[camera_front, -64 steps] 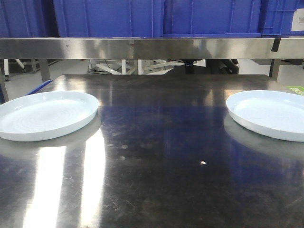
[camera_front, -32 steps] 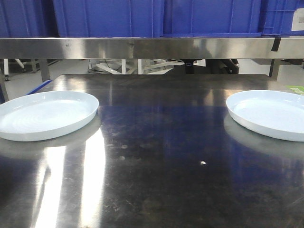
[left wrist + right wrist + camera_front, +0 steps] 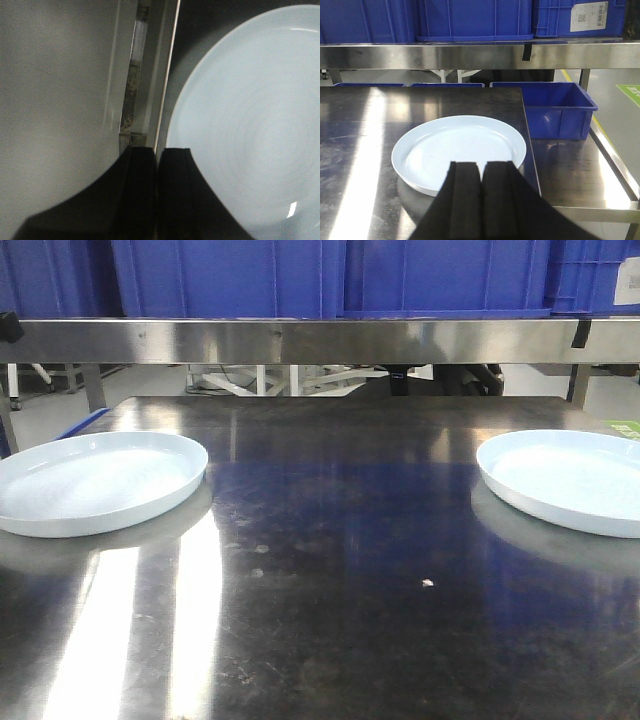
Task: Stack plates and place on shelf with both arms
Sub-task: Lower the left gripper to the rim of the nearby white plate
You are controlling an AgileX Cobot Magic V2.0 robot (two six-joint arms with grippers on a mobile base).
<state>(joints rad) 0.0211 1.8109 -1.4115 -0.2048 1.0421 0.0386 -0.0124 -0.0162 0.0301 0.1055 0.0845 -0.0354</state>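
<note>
Two pale blue-white plates lie apart on the dark steel tabletop [image 3: 330, 570]: one plate [image 3: 95, 480] at the left, the other plate [image 3: 570, 480] at the right edge. The shelf [image 3: 300, 340] runs across the back as a steel rail under blue crates. Only a dark sliver of my left gripper shows in the front view, at the far left edge. In the left wrist view my left gripper [image 3: 157, 150] is shut and empty, hovering over the left plate's [image 3: 250, 130] edge. In the right wrist view my right gripper [image 3: 481, 164] is shut and empty, just in front of the right plate [image 3: 460, 150].
Blue crates [image 3: 330, 275] fill the shelf above the rail. A blue bin [image 3: 555, 107] sits on a lower steel level right of the table's edge [image 3: 530, 145]. A small white speck [image 3: 427, 583] lies mid-table. The floor [image 3: 55, 100] lies behind the table.
A dark sliver of my left gripper has appeared at the far left edge of the front view, at shelf-rail height. Both plates are unmoved.
</note>
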